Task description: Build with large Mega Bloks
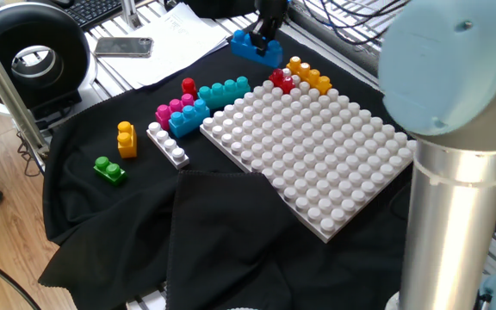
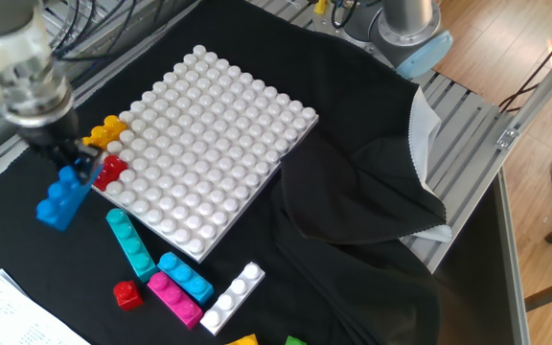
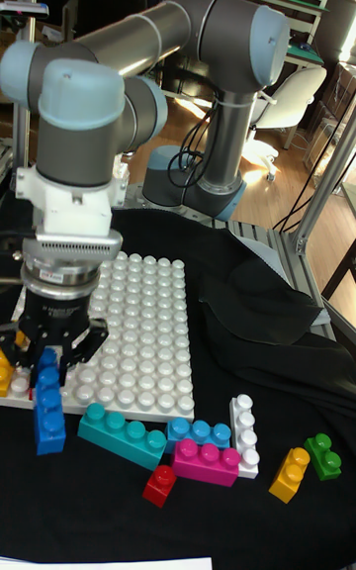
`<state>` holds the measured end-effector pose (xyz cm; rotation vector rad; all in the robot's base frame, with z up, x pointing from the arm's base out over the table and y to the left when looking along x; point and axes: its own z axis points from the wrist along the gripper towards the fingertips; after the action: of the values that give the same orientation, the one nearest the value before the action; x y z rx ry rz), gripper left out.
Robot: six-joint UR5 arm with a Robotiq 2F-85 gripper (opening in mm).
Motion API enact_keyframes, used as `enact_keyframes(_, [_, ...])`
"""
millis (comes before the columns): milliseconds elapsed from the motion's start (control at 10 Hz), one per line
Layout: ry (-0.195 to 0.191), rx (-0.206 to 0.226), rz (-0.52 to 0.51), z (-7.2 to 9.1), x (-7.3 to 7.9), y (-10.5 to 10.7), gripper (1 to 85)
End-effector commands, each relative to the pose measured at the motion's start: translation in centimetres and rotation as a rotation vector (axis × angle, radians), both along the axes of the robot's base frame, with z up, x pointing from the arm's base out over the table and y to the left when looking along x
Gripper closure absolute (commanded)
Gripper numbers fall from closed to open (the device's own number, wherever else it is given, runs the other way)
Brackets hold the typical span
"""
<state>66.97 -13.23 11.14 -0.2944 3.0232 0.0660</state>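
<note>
My gripper [image 1: 263,36] [image 2: 73,165] [image 3: 47,353] is shut on a dark blue Mega Blok [image 1: 256,49] [image 2: 62,197] [image 3: 47,404], which hangs tilted above the black cloth beside the corner of the white studded board [image 1: 317,155] [image 2: 214,134] [image 3: 143,323]. Yellow-orange bricks [image 1: 309,76] [image 2: 98,140] and a red brick [image 1: 282,79] [image 2: 110,170] sit at that board corner. Loose on the cloth lie a teal brick [image 1: 225,90] [image 2: 130,244], a light blue brick [image 1: 189,116] [image 2: 185,276], a pink brick [image 1: 172,107] [image 2: 173,295], a white brick [image 1: 167,144] [image 2: 233,297], a small red brick [image 1: 188,86] [image 2: 127,293], a yellow brick [image 1: 126,139] and a green brick [image 1: 108,169].
A bunched fold of black cloth [image 1: 222,224] [image 2: 362,201] lies along one side of the board. Papers and a phone [image 1: 124,46] lie past the cloth, beside a round black device [image 1: 31,56]. The arm's grey column [image 1: 455,215] stands at the near right.
</note>
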Motion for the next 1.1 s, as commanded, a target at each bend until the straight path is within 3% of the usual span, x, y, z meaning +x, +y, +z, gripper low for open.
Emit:
enact_keyframes(0, [0.032,0.079,-0.12,1.5,-3.0,1.8,84.0])
enact_keyframes(200, [-0.006,0.057,-0.144,-0.3,-3.7,2.2,84.0])
enact_keyframes(400, [-0.026,0.062,-0.153,-2.6,-5.2,2.4,84.3])
enact_keyframes(600, [0.014,0.05,-0.154,-3.2,-6.8,1.9,84.3])
enact_keyframes(1000, [0.04,0.075,-0.166,-3.6,-7.8,1.4,84.3])
